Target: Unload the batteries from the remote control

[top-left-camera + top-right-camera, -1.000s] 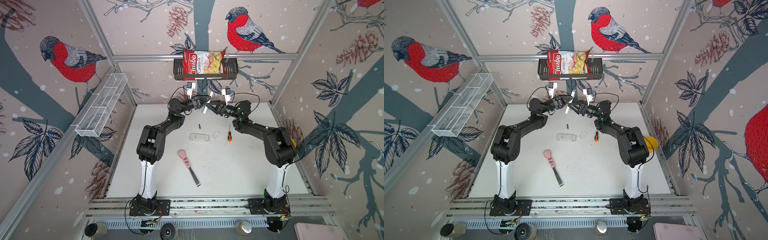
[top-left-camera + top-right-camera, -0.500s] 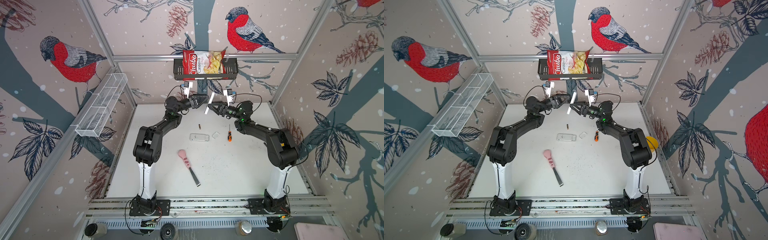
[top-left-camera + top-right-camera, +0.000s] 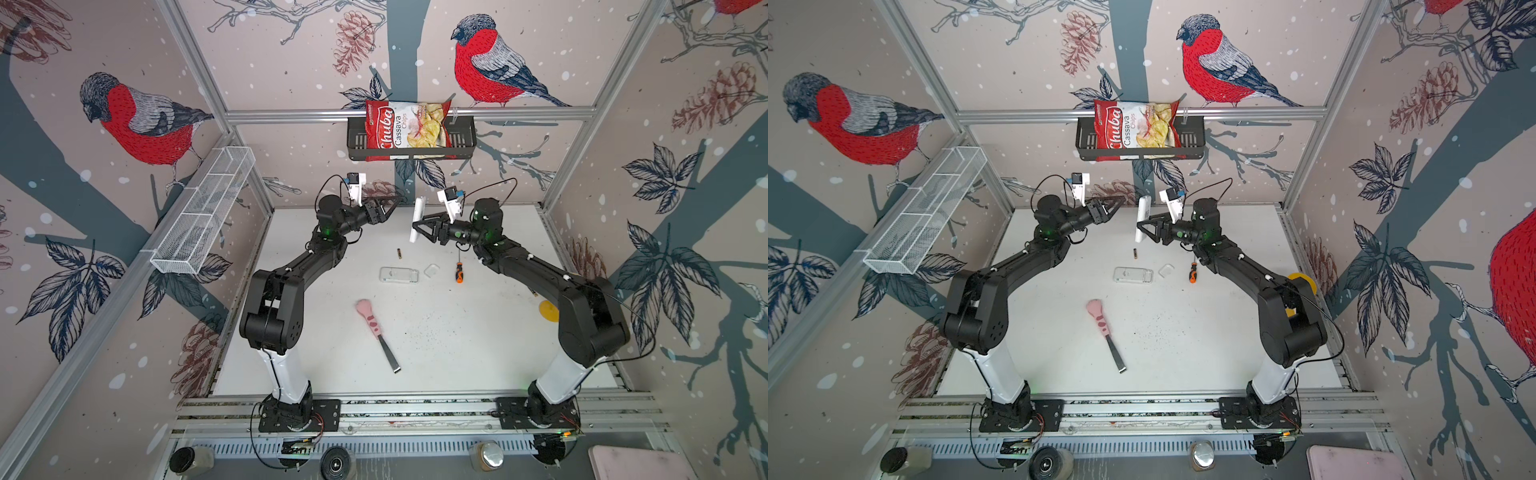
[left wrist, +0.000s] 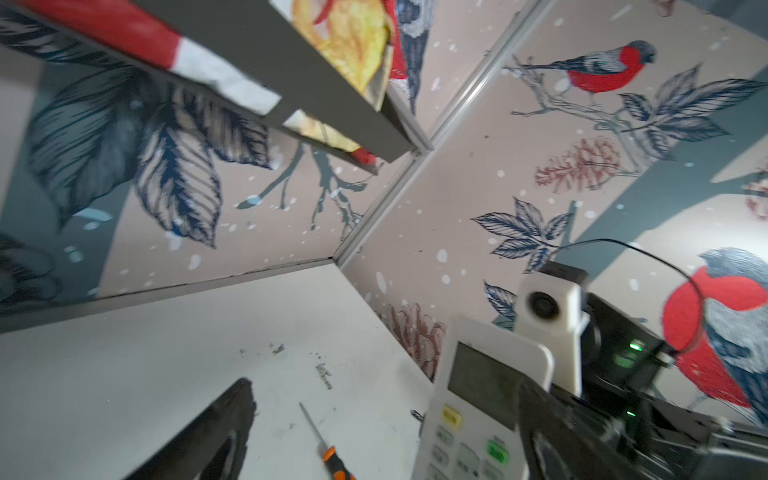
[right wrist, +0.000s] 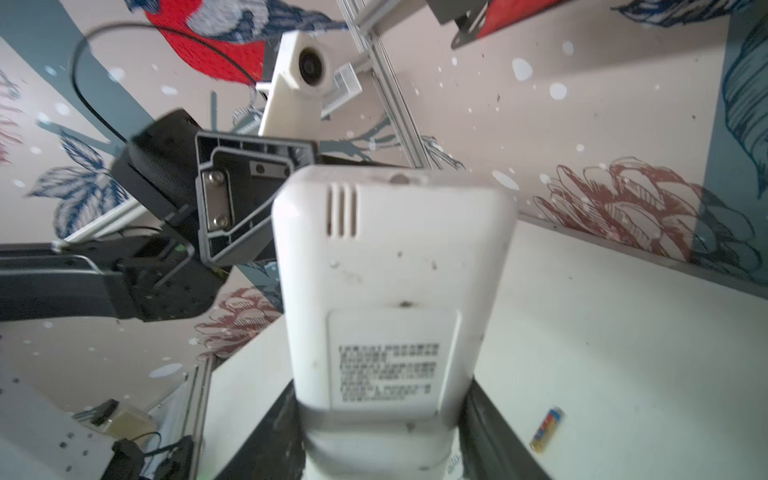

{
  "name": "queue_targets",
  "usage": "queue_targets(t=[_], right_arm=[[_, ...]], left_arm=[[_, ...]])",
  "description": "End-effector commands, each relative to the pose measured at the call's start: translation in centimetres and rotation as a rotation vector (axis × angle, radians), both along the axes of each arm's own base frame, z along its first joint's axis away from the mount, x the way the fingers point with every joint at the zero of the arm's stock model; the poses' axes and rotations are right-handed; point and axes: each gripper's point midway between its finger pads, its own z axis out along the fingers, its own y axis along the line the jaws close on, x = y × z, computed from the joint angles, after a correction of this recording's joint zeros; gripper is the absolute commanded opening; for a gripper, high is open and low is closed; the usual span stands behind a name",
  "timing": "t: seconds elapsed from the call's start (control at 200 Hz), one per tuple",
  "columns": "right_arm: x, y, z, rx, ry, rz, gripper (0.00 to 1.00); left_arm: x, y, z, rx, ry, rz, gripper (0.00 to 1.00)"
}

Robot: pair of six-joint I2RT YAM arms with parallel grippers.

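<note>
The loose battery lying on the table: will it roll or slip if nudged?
Likely to roll: the battery is a thin cylinder lying on its side on the smooth white table. Probably stiff, but small and low, so awkward to pinch.

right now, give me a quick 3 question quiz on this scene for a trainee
1. Which end effector holds the remote up off the table?
2. How many batteries can be seen lying loose on the table? A) none B) one C) three
3. True or false: the left end effector is open and apart from the remote.

Key
1. The right end effector.
2. B
3. True
</note>
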Motion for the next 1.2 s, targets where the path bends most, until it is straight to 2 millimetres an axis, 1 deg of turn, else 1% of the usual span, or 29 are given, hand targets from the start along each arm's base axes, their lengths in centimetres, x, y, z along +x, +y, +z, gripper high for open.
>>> queue_targets(t=[0.0, 0.055, 0.155, 0.16, 0.165, 0.24, 0.27, 0.285, 0.31, 0.425, 0.5, 0.595, 0.7, 0.815, 0.916, 1.036, 1.121, 1.196], right_arm=[[-1.0, -0.4, -3.8, -0.217, -0.013, -0.049, 0.42], [-1.6, -0.2, -5.0, -0.294, -0.016, -0.062, 0.42], [-2.7, -0.2, -6.6, -0.386, -0.008, -0.064, 0.42], [-2.8, -0.1, -6.7, -0.391, -0.007, -0.061, 0.42], [-2.8, -0.1, -6.7, -0.391, -0.007, -0.061, 0.42], [-3.7, -0.1, -8.3, -0.452, -0.014, -0.055, 0.42], [-4.3, 0.0, -8.9, -0.482, -0.025, -0.045, 0.42], [-4.6, 0.0, -9.3, -0.5, -0.031, -0.039, 0.42], [-5.0, 0.1, -10.0, -0.533, -0.044, -0.029, 0.43], [-6.8, 0.9, -11.8, -0.643, -0.088, 0.009, 0.45], [-7.8, 1.4, -12.9, -0.708, -0.106, 0.033, 0.45], [-8.7, 1.6, -14.4, -0.795, -0.123, 0.056, 0.44], [-9.4, 1.8, -16.8, -0.891, -0.111, 0.08, 0.43], [-10.1, 2.1, -19.2, -0.991, -0.101, 0.116, 0.41], [-10.6, 2.7, -20.4, -1.033, -0.1, 0.141, 0.41], [-10.9, 3.1, -21.3, -1.062, -0.102, 0.168, 0.46], [-10.6, 3.1, -22.0, -1.091, -0.107, 0.172, 0.48], [-10.3, 3.0, -23.1, -1.126, -0.101, 0.179, 0.5]], left_arm=[[-0.3, 0.9, -1.5, 0.097, 0.016, 0.097, 0.97], [-1.3, 1.3, -1.7, 0.112, 0.019, 0.129, 0.97], [-3.0, 2.4, -2.1, 0.127, 0.038, 0.187, 0.97], [-3.2, 2.5, -1.8, 0.125, 0.032, 0.187, 0.97], [-3.3, 2.5, -2.0, 0.128, 0.036, 0.188, 0.97], [-4.8, 2.8, -2.1, 0.156, 0.034, 0.204, 0.97], [-5.3, 2.9, -1.6, 0.172, 0.023, 0.215, 0.97], [-5.8, 3.0, -2.6, 0.193, 0.043, 0.219, 0.97], [-6.3, 3.1, -2.9, 0.217, 0.051, 0.229, 0.97], [-8.5, 3.6, -4.0, 0.284, 0.089, 0.263, 0.97], [-9.9, 4.4, -4.8, 0.299, 0.111, 0.293, 0.97], [-11.7, 5.6, -5.3, 0.31, 0.12, 0.33, 0.97], [-13.5, 6.5, -5.2, 0.326, 0.11, 0.341, 0.97], [-15.1, 7.5, -5.2, 0.356, 0.118, 0.359, 0.97], [-16.2, 8.3, -4.9, 0.378, 0.113, 0.38, 0.97], [-17.2, 8.8, -4.9, 0.405, 0.103, 0.379, 0.97], [-17.6, 9.1, -5.1, 0.432, 0.108, 0.384, 0.97], [-17.8, 9.4, -5.0, 0.45, 0.108, 0.39, 0.97]])
